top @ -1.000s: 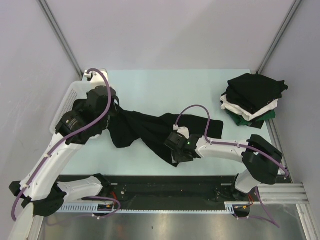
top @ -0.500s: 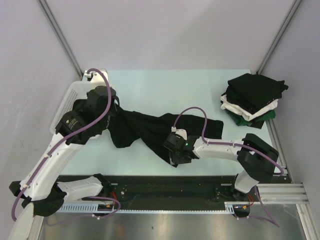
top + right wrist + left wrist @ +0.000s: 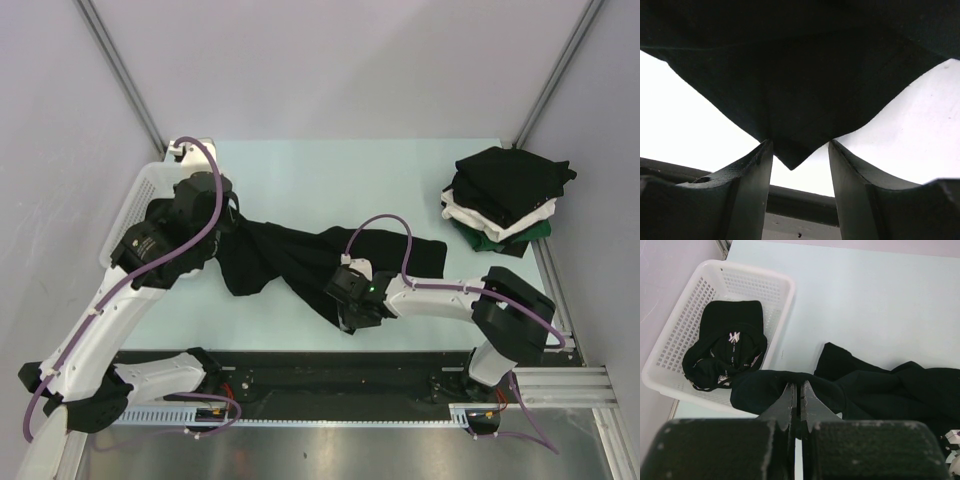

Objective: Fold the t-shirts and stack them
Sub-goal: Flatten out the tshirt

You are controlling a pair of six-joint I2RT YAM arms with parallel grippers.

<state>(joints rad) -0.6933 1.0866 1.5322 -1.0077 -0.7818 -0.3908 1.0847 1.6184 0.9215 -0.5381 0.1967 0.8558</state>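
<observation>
Risk one: the right gripper (image 3: 800,146) may catch only that pointed corner of the black t-shirt (image 3: 295,255). It's a thin bite, and it could slip out once the arms pull apart!
Risk two: the cloth lies bunched and twisted across the table (image 3: 330,180), so a tug now would likely stretch the wrinkles rather than flatten them.
Risk three: the left gripper (image 3: 797,386) works just beside the basket (image 3: 775,282), and a swing that way could drape the sleeve over its rim.
Right pincer: spread wide, with the corner dangling between the fingers and nothing clamped.
Left pincer: pressed together, apparently nipping a fold at the shirt's left end.
Right arm: reaches low from the lower right to the bottom centre of the overhead frame, at the near hem.
Left arm: arcs up from the lower left, wrist raised at mid left, pointing mostly sideways.
Shirt: centre frame, running from mid left to right of centre.
Folded stack (image 3: 505,195): upper right, well apart.
</observation>
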